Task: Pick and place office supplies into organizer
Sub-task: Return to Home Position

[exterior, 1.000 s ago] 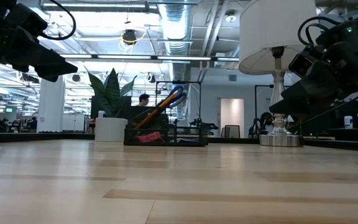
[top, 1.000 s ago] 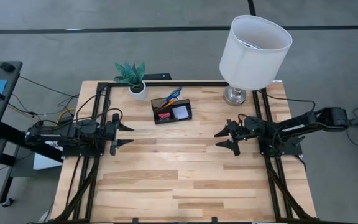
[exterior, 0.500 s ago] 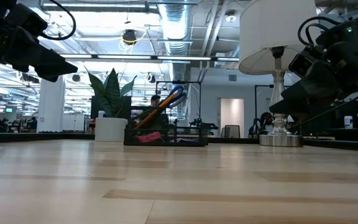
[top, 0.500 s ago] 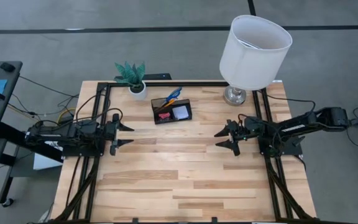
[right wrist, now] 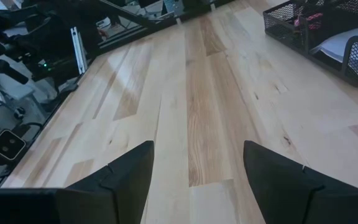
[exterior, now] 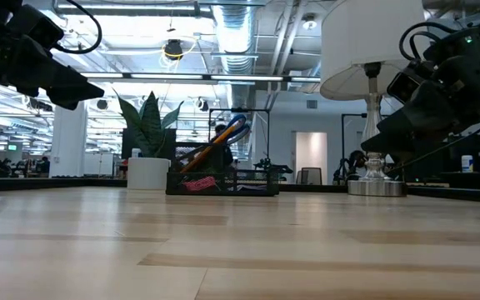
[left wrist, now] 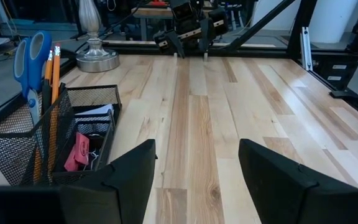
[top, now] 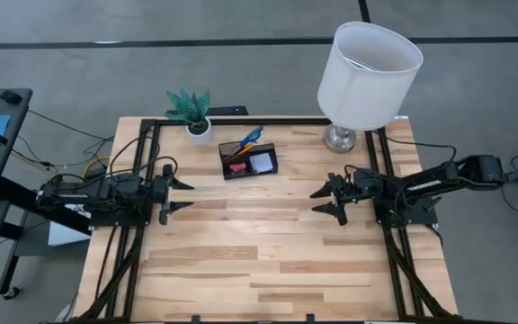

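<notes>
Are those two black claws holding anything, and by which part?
Nothing is held: the left gripper and right gripper are both open and empty over the light wooden table.

Overhead, table-level, two wrist views; shared organizer (exterior: 248, 184)

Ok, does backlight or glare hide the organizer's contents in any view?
Low view: bright ceiling lights behind leave the organizer a dark silhouette. High view: even light, no glare. Left wrist view: evenly lit, scissors, pencils and eraser readable.

One organizer (left wrist: 17, 149), two orange pencils (left wrist: 56, 68), one scissors (left wrist: 31, 53), one pink eraser (left wrist: 77, 151), one lamp (top: 367, 63), one plant (top: 190, 108).
</notes>
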